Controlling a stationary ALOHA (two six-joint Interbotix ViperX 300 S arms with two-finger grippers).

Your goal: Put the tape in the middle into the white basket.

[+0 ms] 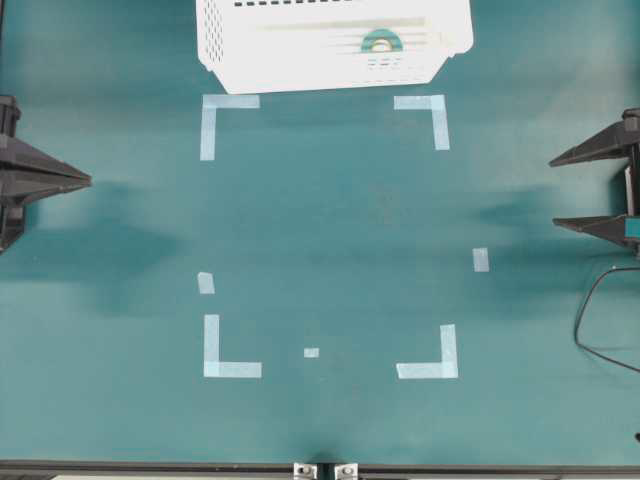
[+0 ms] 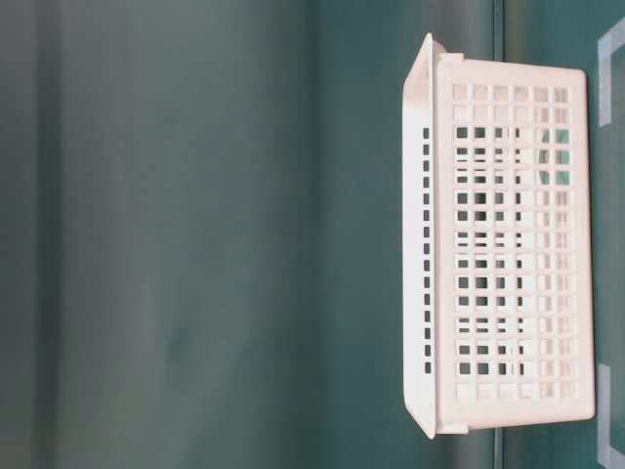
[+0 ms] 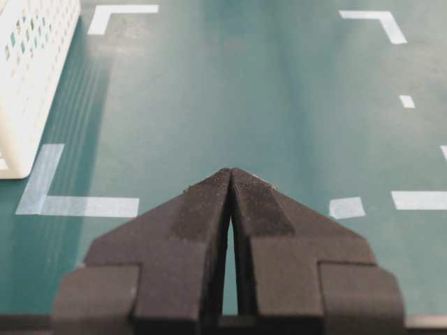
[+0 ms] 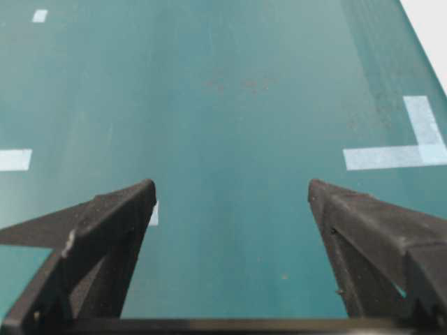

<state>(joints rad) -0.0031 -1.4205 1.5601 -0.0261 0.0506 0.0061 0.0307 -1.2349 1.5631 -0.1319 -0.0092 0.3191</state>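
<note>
Tape [image 1: 381, 42] half hidden inside white basket [image 1: 330, 45], basket cut off

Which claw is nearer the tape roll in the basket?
Right. The right claw, open, sits at the table's right edge; the tape lies in the white basket's right part. The shut left claw is farther.
</note>
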